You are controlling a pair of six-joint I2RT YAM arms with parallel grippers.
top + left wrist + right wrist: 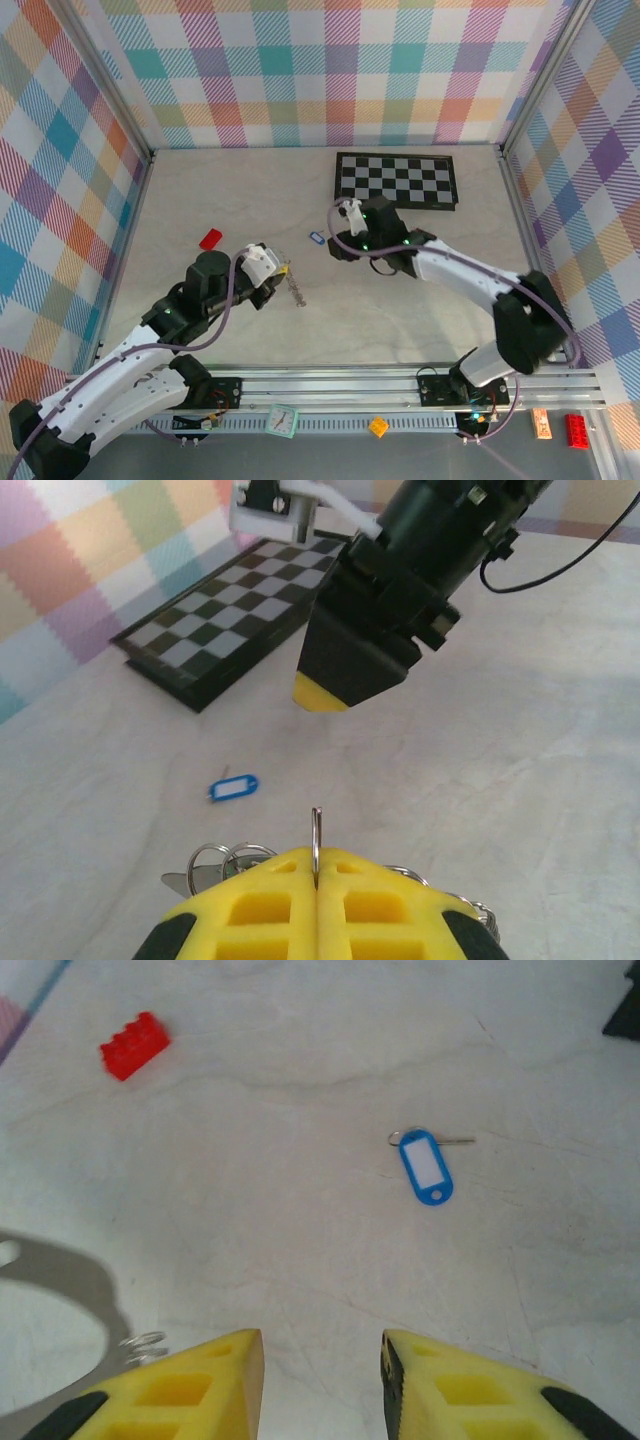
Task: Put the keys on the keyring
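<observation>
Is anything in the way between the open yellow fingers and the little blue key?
No, nothing visible. Only bare table lies between the right gripper and the blue key. The red block sits far off to the side.

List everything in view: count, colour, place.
blue key tag: 1, blue with white centre, flat on the table between the grippers
keyring: 1, silvery metal, pinched in the left gripper
red block: 1, red, on the table, left of centre
chequered board: 1, black and white, back of the table, right of centre
teal piece: 1, teal, front rail, left of centre
orange piece: 1, orange, front rail, centre
peach piece: 1, peach, front rail, right
red brick: 1, red, front rail, far right
table: 1, pale marble-look, inside plaid walls
left gripper: 1, yellow fingers, shut on the keyring
right gripper: 1, yellow fingers, open, nothing held, near the blue key tag
</observation>
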